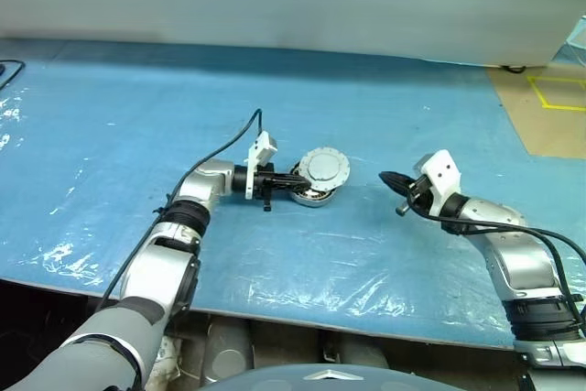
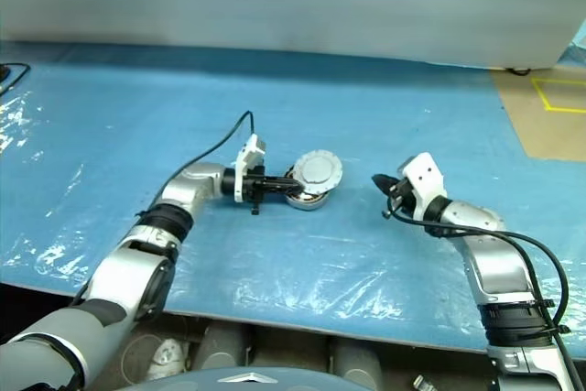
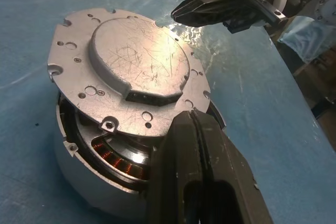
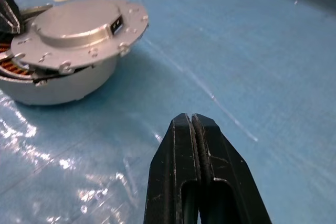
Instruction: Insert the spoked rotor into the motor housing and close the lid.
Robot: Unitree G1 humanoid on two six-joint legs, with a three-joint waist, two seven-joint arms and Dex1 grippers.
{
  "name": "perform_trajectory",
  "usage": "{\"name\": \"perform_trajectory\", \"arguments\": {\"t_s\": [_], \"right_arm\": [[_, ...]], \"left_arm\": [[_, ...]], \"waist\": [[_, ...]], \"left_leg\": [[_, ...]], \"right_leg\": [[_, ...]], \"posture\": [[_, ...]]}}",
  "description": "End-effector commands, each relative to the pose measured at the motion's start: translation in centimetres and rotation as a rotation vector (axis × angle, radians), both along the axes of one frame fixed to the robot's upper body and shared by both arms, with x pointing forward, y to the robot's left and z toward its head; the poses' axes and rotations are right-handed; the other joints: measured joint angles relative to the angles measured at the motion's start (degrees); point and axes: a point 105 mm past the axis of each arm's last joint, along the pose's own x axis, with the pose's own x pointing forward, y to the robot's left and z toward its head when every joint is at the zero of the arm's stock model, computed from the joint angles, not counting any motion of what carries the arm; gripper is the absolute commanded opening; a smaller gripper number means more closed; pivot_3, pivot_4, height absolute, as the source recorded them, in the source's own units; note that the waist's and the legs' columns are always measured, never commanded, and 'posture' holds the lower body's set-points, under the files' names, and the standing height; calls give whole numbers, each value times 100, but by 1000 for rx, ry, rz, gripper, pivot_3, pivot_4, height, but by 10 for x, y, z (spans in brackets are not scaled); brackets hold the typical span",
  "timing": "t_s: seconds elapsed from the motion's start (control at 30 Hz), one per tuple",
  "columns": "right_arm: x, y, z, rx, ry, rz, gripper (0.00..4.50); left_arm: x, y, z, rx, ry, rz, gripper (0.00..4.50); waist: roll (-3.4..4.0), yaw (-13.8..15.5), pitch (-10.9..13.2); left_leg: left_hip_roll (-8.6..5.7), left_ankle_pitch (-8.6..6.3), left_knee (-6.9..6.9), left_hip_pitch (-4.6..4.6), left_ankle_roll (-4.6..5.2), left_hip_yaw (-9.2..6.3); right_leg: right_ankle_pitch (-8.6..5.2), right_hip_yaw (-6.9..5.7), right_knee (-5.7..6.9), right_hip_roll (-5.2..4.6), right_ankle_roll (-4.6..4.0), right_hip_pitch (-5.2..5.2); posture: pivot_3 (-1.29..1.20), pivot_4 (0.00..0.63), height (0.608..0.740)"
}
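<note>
Sitting mid-table (image 1: 275,98) in the head view, the motor housing (image 1: 314,195) has the lid (image 1: 324,169) skewed on top, left gripper (image 1: 295,183) at its rim, right gripper (image 1: 388,177) well apart. Left wrist view: lid (image 3: 128,66) offset, copper windings (image 3: 118,161) exposed, fingers (image 3: 202,166) clenched, empty, by the housing's edge. Right wrist view: fingers (image 4: 202,166) pressed together, empty, housing (image 4: 63,85) ahead.

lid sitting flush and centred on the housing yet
No, the lid lies tilted and off-centre on the housing, leaving copper windings exposed.
</note>
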Motion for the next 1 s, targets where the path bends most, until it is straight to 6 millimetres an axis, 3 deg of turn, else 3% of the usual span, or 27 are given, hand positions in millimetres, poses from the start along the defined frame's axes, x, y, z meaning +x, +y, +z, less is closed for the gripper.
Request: {"name": "perform_trajectory", "arguments": {"t_s": [0.03, 0.13, 0.2, 0.4, 0.53, 0.87, 1.0], "right_arm": [[4, 24, 26, 98, -85, 63, 0], [4, 49, 32, 165, -85, 131, 0], [5, 63, 29, 171, -68, 172, 0], [17, 79, 25, 163, -57, 195, 0], [27, 84, 25, 161, -50, 195, 910], [31, 102, 6, 143, 30, 247, 4419], [28, 104, -5, 119, 75, 272, 4468]], "left_arm": [[12, 5, 38, -160, -119, 87, 20], [10, 13, 58, -228, -204, 116, 20], [6, 18, 61, -215, -279, 135, 20], [-12, 36, 57, -204, -336, 214, 20], [-28, 47, 38, -143, -314, 252, 0], [-41, 60, 26, -109, -291, 341, 0], [-42, 62, 25, -106, -287, 354, 0]], "waist": [[0, 0, 0], [0, -8, 0], [2, -12, -1], [4, -18, -1], [5, -25, -2], [6, -40, -2], [6, -57, -2]], "left_leg": [[1, 0, 0, -1, 0, 0], [4, 4, 1, -3, 7, 0], [3, 5, -2, -2, 9, 0], [6, 5, -10, -9, 8, 1], [13, -5, -6, -8, -9, 4], [19, -6, -6, -5, -11, 9], [17, -6, -6, -4, -12, 12]], "right_leg": [[0, -1, 1, 0, 0, 0], [-1, -3, 3, 1, -2, -2], [-1, -2, 2, 1, -2, -2], [-2, -5, -9, 3, -3, -6], [-2, -6, -1, 6, -4, -9], [-2, -3, 0, 12, -3, -10], [-2, 0, 0, 12, -3, -10]], "posture": [[0, 150, 740], [0, 150, 740], [0, 150, 740], [0, 150, 740], [0, 150, 740], [0, 150, 740], [0, 150, 740]]}}
